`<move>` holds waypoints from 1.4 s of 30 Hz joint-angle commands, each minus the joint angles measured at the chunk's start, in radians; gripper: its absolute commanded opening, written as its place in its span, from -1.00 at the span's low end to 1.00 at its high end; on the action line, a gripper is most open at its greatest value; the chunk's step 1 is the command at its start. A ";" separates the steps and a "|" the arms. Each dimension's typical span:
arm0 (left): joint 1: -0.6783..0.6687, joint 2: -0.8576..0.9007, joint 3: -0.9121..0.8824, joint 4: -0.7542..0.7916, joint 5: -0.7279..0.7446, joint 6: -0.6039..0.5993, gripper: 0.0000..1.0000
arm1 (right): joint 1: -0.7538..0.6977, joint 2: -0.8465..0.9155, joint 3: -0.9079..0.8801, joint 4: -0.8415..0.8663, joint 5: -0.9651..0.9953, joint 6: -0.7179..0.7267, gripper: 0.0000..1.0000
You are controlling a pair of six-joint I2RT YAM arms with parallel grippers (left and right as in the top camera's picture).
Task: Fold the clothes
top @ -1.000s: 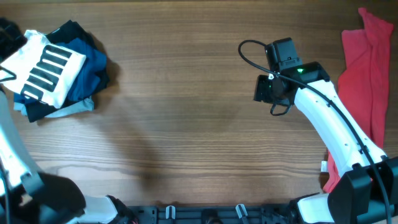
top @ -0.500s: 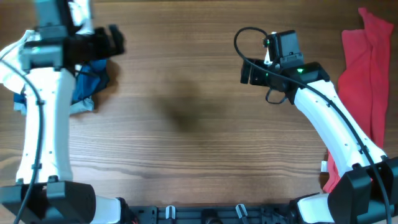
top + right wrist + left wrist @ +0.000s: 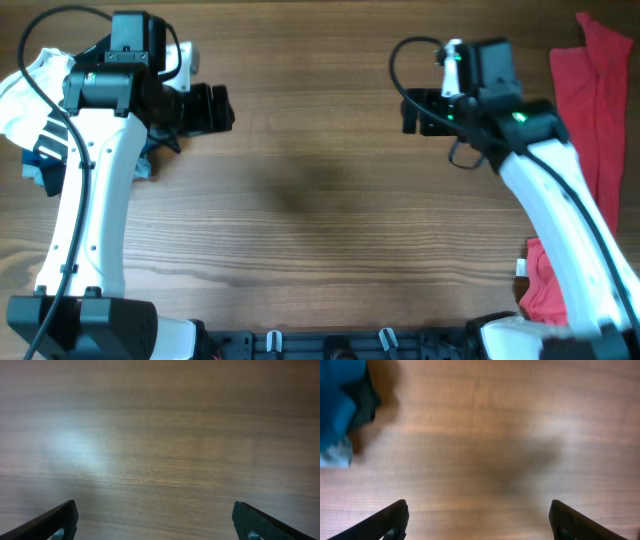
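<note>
Overhead, the brown wood-grain table [image 3: 320,230] carries a crumpled red cotton T-shirt [image 3: 580,110] along its right edge and a heap of white, blue and pale-blue garments [image 3: 25,85] at its far left, partly hidden by the left arm [image 3: 85,210], so how neatly it lies is hard to tell. The left gripper [image 3: 226,108] hangs just beside that heap, the right gripper [image 3: 410,112] apart from the red shirt, each with fingers spread wide, holding nothing.

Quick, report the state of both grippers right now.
Left gripper: jaws open wide, holding nothing.
Right gripper: jaws open wide, holding nothing.
</note>
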 commanded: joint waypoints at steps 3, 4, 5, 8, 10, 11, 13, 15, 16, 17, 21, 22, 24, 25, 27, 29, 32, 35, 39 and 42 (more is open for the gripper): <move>0.006 -0.155 0.002 -0.032 -0.014 0.002 0.77 | -0.002 -0.250 0.027 -0.050 0.061 0.073 0.99; 0.006 -0.189 0.000 -0.026 -0.027 -0.002 0.78 | -0.002 -0.275 0.025 -0.057 0.061 0.085 0.99; 0.006 -0.236 -0.009 -0.016 -0.041 -0.002 0.77 | -0.002 -0.316 0.013 -0.063 0.061 0.090 0.99; 0.006 -0.355 -0.065 0.029 -0.062 -0.009 0.79 | -0.002 -0.418 -0.047 -0.068 0.089 0.114 0.99; 0.007 -0.455 -0.143 0.078 -0.084 -0.019 0.79 | -0.002 -0.495 -0.111 -0.065 0.111 0.139 0.99; 0.007 -0.575 -0.253 0.134 -0.135 -0.051 0.80 | -0.002 -0.589 -0.194 -0.060 0.114 0.165 0.99; 0.007 -0.688 -0.363 0.175 -0.167 -0.086 0.89 | -0.002 -0.676 -0.272 -0.056 0.115 0.194 0.99; 0.007 -0.795 -0.471 0.199 -0.183 -0.087 0.99 | -0.002 -0.766 -0.351 -0.057 0.122 0.214 0.98; 0.007 -0.840 -0.516 0.209 -0.188 -0.087 1.00 | -0.002 -0.806 -0.385 -0.062 0.130 0.224 0.99; 0.007 -0.880 -0.555 0.214 -0.188 -0.087 0.99 | -0.002 -0.845 -0.416 -0.071 0.140 0.238 0.99; 0.007 -0.980 -0.609 0.167 -0.188 -0.087 0.99 | -0.002 -0.949 -0.501 -0.110 0.190 0.248 0.99; 0.007 -0.991 -0.609 0.158 -0.188 -0.087 1.00 | -0.002 -0.956 -0.507 -0.125 0.209 0.249 1.00; 0.007 -1.006 -0.609 0.151 -0.188 -0.087 1.00 | -0.002 -0.956 -0.507 -0.153 0.222 0.248 0.99; 0.007 -1.009 -0.609 0.151 -0.188 -0.087 0.99 | -0.002 -0.956 -0.507 -0.156 0.222 0.250 0.99; 0.007 -1.010 -0.609 0.149 -0.188 -0.087 1.00 | -0.002 -0.956 -0.507 -0.135 0.218 0.306 0.99; 0.007 -1.010 -0.609 0.146 -0.183 -0.087 1.00 | -0.002 -0.956 -0.507 -0.133 0.218 0.354 1.00; 0.007 -1.010 -0.609 0.140 -0.171 -0.088 0.99 | -0.002 -0.956 -0.507 -0.150 0.214 0.383 0.99; 0.007 -1.010 -0.609 0.138 -0.132 -0.088 1.00 | -0.002 -0.956 -0.507 -0.150 0.215 0.395 1.00; 0.007 -1.010 -0.609 0.120 -0.105 -0.087 1.00 | -0.002 -0.956 -0.507 -0.149 0.221 0.394 0.99; 0.007 -1.010 -0.609 0.113 -0.105 -0.087 1.00 | -0.002 -0.956 -0.507 -0.140 0.241 0.396 0.99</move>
